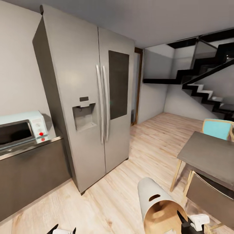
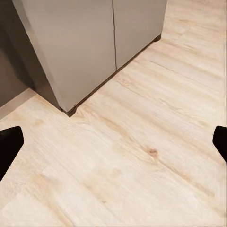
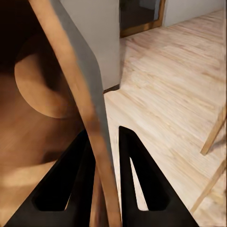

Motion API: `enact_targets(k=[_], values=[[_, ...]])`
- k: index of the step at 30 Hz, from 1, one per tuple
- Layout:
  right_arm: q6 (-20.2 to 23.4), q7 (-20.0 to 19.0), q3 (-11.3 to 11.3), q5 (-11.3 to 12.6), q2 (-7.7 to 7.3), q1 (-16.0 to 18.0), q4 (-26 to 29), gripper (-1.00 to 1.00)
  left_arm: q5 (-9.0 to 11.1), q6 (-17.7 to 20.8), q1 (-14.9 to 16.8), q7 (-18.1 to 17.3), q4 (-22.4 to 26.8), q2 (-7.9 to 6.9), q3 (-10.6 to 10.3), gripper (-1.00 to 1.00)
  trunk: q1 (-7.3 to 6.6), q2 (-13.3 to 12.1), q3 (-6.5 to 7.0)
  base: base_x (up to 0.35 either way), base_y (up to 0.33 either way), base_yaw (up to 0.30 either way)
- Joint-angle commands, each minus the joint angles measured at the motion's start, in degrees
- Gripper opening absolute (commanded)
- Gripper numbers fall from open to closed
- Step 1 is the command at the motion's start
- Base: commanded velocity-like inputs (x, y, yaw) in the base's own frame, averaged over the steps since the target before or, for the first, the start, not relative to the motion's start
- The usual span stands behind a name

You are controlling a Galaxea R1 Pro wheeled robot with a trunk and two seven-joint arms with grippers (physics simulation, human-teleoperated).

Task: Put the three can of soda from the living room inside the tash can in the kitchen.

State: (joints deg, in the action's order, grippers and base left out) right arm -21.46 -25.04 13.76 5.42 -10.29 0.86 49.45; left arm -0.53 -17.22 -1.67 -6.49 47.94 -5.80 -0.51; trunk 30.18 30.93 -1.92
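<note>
Kitchen reached: microwave [image 1: 21, 128] on counter [image 1: 29, 146] at left, steel fridge [image 1: 87, 97] next, then the tash can [image 1: 156, 204] tipped on its side, rim clamped in right end effector [image 1: 185, 224]; no soda cans visible inside, so none judged binned yet. Left wrist view adds left end effector [image 2: 113, 142], fingers wide apart over bare wood floor [image 2: 142, 156]; right wrist view confirms fingers [image 3: 135, 184] pinching the bin wall [image 3: 87, 109].

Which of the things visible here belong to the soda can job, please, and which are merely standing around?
Belonging to the job:
trash can, tilted, its rim pinched by the right gripper
left gripper, open, holding nothing

Standing around:
fridge
microwave
dining table
blue chair
staircase
</note>
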Motion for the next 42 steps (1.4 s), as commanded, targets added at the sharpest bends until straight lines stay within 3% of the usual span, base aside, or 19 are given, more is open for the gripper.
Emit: enact_targets(k=[1, 9, 27, 35, 42], values=[[0.0, -0.4, 0.0, 0.5, 0.01, 0.0, 0.1, -1.0, 0.1, 0.0, 0.0, 0.0, 0.0, -0.03, 0.1, 1.0, 0.0, 0.0, 0.01, 0.0, -0.183, -0.251], [-0.1, -0.3, 0.0, 0.5, 0.08, 0.0, 0.0, -1.0, 0.2, 0.2, 0.0, -0.1, 0.0, -0.08, 0.5, 1.0, 0.0, 0.0, 0.01, -0.042, -0.016, -0.251], [0.0, -0.3, 0.0, 0.5, 0.08, 0.0, -0.1, -1.0, 0.2, 0.5, 0.1, -0.2, 0.0, -0.05, 0.4, 1.0, 0.0, 0.0, 0.01, -0.216, 0.223, -0.252], [0.0, -0.3, 0.0, 0.5, 0.1, 0.0, -0.1, -1.0, 0.0, 0.1, 0.1, -0.1, 0.0, -0.07, 0.4, 1.0, 0.0, 0.0, 0.01, -0.023, -0.01, -0.252], [0.0, -0.3, 0.0, 0.4, 0.1, 0.0, -0.2, -1.0, -0.2, 0.1, 0.1, 0.0, 0.0, 0.0, -0.1, 1.0, 0.0, 0.0, 0.01, -0.001, -0.251, -0.252]])
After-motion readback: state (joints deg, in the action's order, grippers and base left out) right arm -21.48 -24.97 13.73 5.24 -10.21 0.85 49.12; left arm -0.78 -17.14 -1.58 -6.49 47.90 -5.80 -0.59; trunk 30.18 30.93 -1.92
